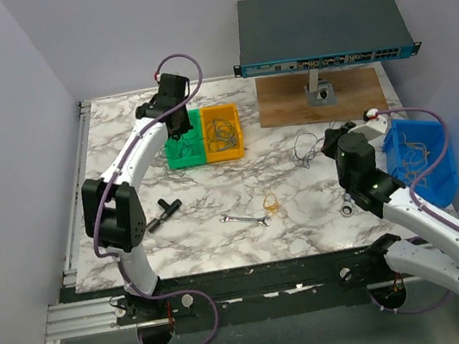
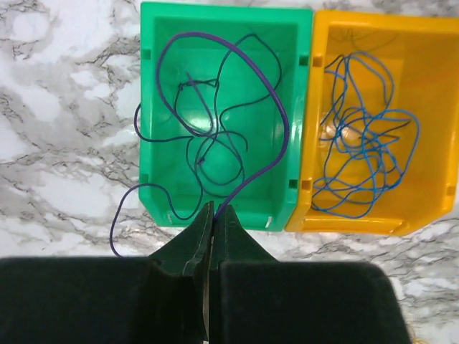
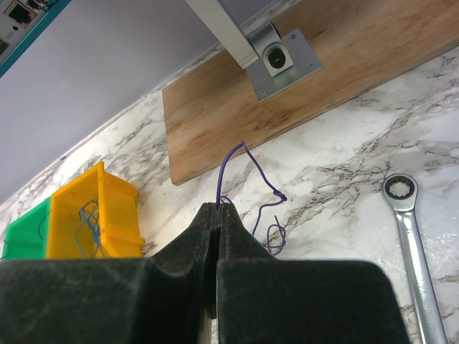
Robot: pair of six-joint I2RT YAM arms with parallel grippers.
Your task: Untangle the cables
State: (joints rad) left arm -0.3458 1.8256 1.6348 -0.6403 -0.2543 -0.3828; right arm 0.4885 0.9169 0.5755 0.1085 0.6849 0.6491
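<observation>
My left hand (image 2: 214, 209) pinches a purple cable (image 2: 278, 104) looping into the green bin (image 2: 148, 107) just ahead. My right hand (image 3: 217, 208) pinches a purple strand (image 3: 222, 168) above its tips.

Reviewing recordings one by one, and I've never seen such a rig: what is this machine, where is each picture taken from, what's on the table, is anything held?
A robot: a left arm and a right arm bolted to a table. One picture looks down from above; the others come from a camera on each wrist. On the table: a green bin, a yellow bin with blue cables, a blue bin, a wrench, a network switch on a stand. The left gripper, shut, seems to pinch a purple cable from the green bin. The right gripper is shut on a second purple cable.
</observation>
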